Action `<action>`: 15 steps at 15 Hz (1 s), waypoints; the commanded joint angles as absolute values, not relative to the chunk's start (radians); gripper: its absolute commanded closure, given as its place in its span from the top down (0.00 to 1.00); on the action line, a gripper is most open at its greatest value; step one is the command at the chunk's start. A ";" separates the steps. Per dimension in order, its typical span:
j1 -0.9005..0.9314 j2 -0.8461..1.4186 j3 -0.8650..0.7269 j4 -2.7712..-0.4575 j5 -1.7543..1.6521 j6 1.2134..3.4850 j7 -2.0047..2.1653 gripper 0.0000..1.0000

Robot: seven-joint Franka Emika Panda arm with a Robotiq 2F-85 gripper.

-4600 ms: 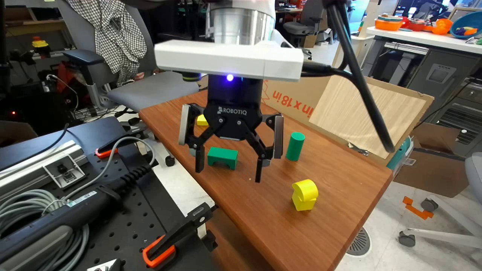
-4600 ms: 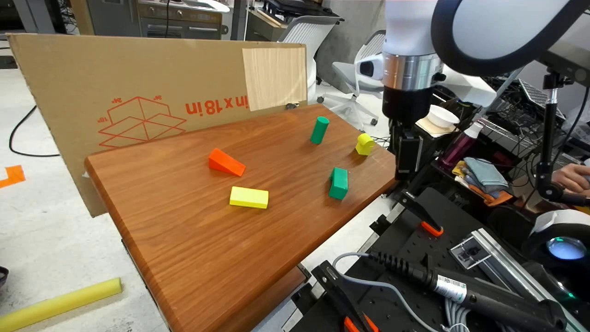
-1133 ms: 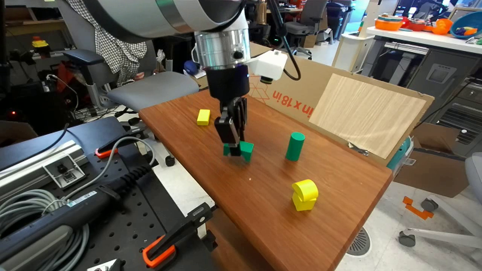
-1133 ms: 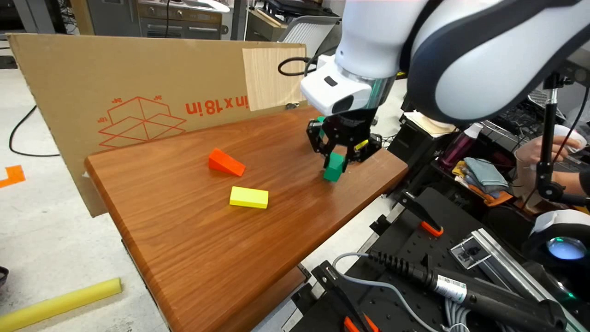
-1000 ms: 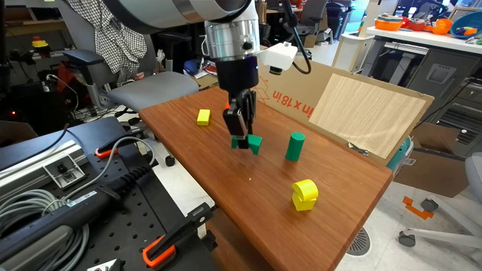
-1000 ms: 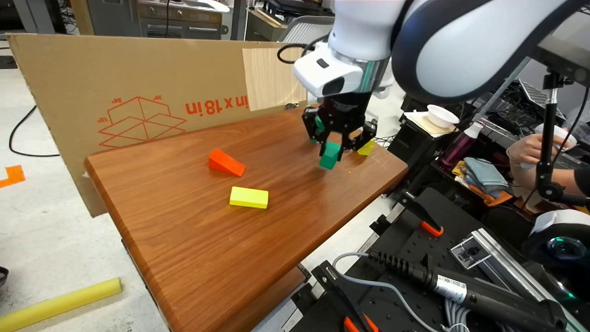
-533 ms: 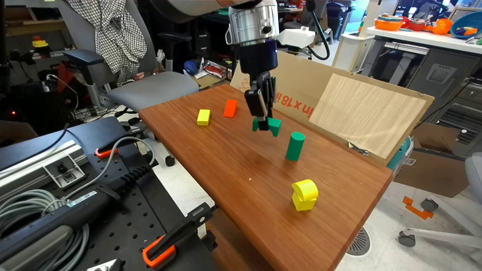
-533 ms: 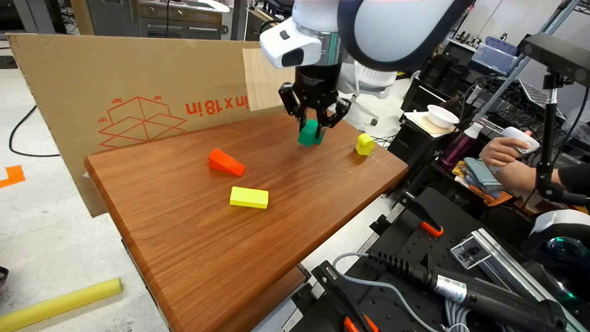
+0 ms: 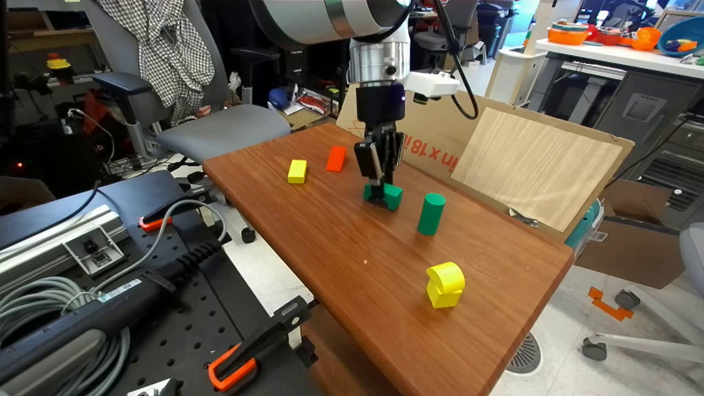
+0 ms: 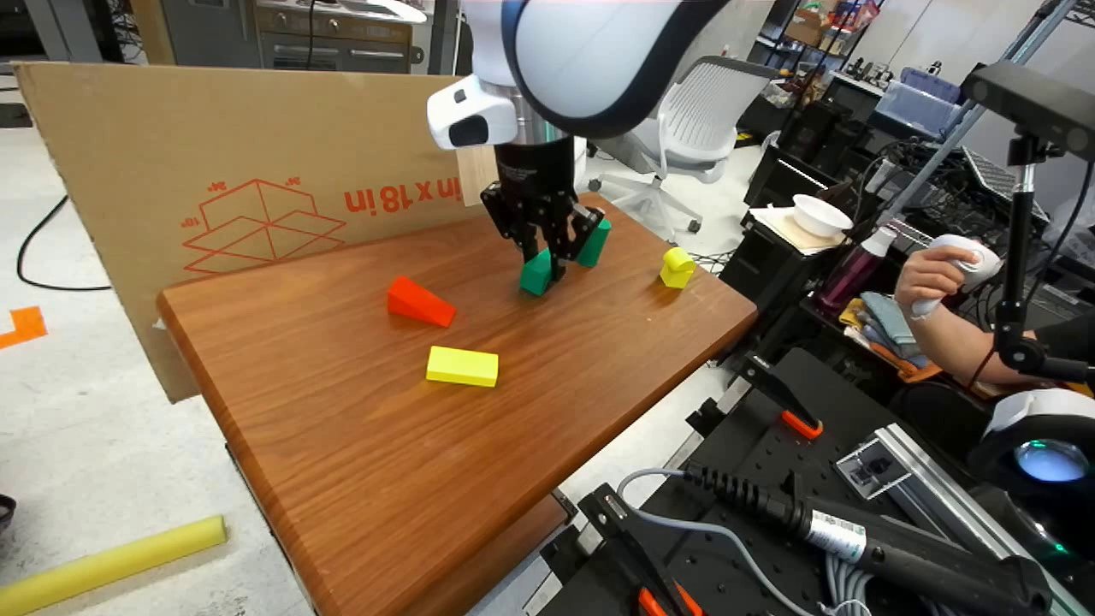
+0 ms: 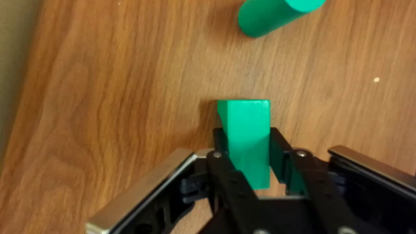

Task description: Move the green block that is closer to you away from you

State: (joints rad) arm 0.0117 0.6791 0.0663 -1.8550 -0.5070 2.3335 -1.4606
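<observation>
The low green block (image 9: 393,196) with an arched underside is at the far half of the brown table (image 9: 352,308), seen in both exterior views. My gripper (image 11: 247,139) is shut on it, one finger against each long side, in the wrist view. In an exterior view the same block (image 10: 535,273) sits just below the fingers, low at the tabletop; whether it rests fully on the wood I cannot tell. A taller green cylinder (image 9: 432,214) stands upright beside it, apart from block and gripper, and shows at the top of the wrist view.
A yellow flat block (image 10: 462,366) and an orange wedge (image 10: 419,301) lie on the table. A yellow two-part stack (image 9: 445,284) stands near another edge. A cardboard panel (image 10: 257,145) rises along the table's far side.
Earlier the gripper was open and the green block lay nearer the table's clamp-side edge. It was gripped, lifted and carried across; over the last half second it has come down beside the cylinder.
</observation>
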 commanded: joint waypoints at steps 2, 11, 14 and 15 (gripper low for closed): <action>0.002 0.733 0.099 -1.741 -0.367 2.201 -1.486 0.09; 0.015 0.736 0.075 -1.721 -0.355 2.196 -1.447 0.81; 0.010 0.712 0.079 -1.744 -0.343 2.198 -1.431 1.00; 0.001 0.696 0.088 -1.755 -0.321 2.172 -1.429 1.00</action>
State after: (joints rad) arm 0.0096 0.7296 0.0801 -1.7428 -0.3616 2.2171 -1.4427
